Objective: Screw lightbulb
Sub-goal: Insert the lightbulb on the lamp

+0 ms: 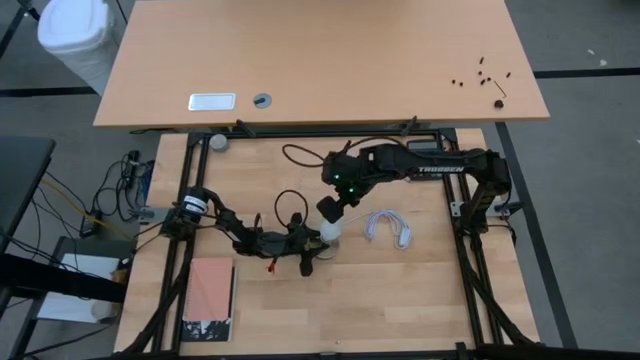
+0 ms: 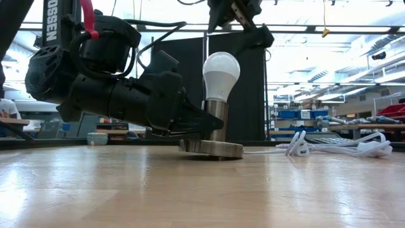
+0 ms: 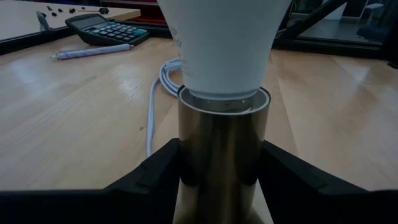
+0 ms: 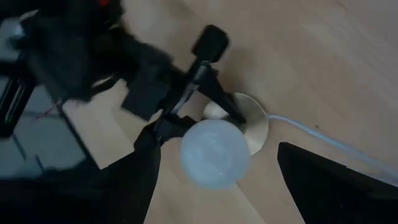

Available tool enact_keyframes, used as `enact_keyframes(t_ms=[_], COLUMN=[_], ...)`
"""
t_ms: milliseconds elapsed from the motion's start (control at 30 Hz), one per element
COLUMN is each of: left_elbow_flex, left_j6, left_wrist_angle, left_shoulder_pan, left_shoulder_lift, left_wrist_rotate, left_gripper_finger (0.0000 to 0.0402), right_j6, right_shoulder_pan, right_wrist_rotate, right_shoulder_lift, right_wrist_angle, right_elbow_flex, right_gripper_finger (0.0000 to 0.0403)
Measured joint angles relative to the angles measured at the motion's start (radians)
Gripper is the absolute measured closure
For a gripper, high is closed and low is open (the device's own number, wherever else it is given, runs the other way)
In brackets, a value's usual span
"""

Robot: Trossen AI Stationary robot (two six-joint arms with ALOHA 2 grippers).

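Observation:
The white lightbulb [image 2: 221,73] stands upright with its base in the brass socket stem [image 2: 217,117], which rises from a round disc [image 2: 212,149] lying flat on the table. My left gripper [image 1: 312,247] lies low on the table and is shut on the stem. My right gripper [image 1: 331,206] hovers over the bulb, open. In the right wrist view its gripper [image 4: 217,168] has a finger on each side of the bulb's globe [image 4: 214,152], apart from it. My left gripper pinches the brass socket stem [image 3: 222,155] between its two fingers [image 3: 155,171], below the bulb's neck. The fingers come in level from the table's left and lie across the upright stem. The socket's disc rests on the table.
The socket's white cord lies coiled [image 1: 388,228] to the right of the socket. A pink book [image 1: 210,290] lies at the near left. A calculator [image 3: 106,28] and a pen [image 3: 93,51] lie farther off. A second table [image 1: 320,60] stands behind.

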Motion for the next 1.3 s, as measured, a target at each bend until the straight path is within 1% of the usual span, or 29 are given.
enact_keyframes(t_ms=[100,233,333,367,433,500,567,667,767,867,1067,1133,1200,1300], left_elbow_flex=[0.000,0.000,0.000,0.000,0.000,0.000,0.000,0.000,-0.001,-0.001,-0.001,-0.001,-0.001,-0.001], left_j6=[-0.001,0.000,0.000,0.000,0.000,0.003,0.003,0.003,0.003,0.004,0.043,0.050,0.052,0.052], left_wrist_angle=[0.000,0.001,0.001,0.001,0.002,0.002,0.002,0.002,0.002,0.004,0.005,0.007,0.007,0.008], left_shoulder_pan=[0.000,0.000,0.001,0.001,0.001,0.001,0.001,0.001,0.001,0.001,0.001,0.001,0.001,0.001], left_shoulder_lift=[0.000,0.000,0.000,0.000,0.000,0.000,0.000,0.000,0.000,0.000,0.000,0.000,0.000,0.000], left_wrist_rotate=[0.000,0.000,-0.001,-0.001,-0.003,-0.004,-0.004,-0.004,-0.005,-0.005,-0.005,-0.005,-0.005,-0.005], left_gripper_finger=[0.0208,0.0208,0.0208,0.0208,0.0208,0.0208,0.0208,0.0208,0.0208,0.0208,0.0208,0.0208,0.0208,0.0208], right_j6=[-0.095,-0.276,-0.391,-0.428,-0.503,-0.575,-0.632,-0.727,-0.880,-0.993,-1.165,-1.204,-1.210,-1.182], right_shoulder_pan=[0.000,0.002,0.008,0.011,0.021,0.039,0.065,0.111,0.157,0.194,0.225,0.218,0.205,0.189], right_wrist_rotate=[-0.013,-0.065,-0.056,-0.037,0.039,0.115,0.142,0.184,0.227,0.281,0.392,0.407,0.402,0.335], right_shoulder_lift=[-0.010,-0.010,-0.010,-0.009,-0.008,-0.010,-0.008,-0.010,-0.008,-0.008,-0.007,-0.002,0.007,0.040], right_wrist_angle=[0.021,0.086,0.080,0.044,-0.050,-0.098,-0.128,-0.128,-0.144,-0.138,-0.117,-0.116,-0.119,-0.139], right_elbow_flex=[0.000,0.000,0.001,0.010,0.043,0.068,0.092,0.127,0.141,0.150,0.150,0.150,0.149,0.150], right_gripper_finger=[0.0070,0.0070,0.0070,0.0071,0.0073,0.0076,0.0078,0.0078,0.0078,0.0078,0.0072,0.0065,0.0055,0.0035])
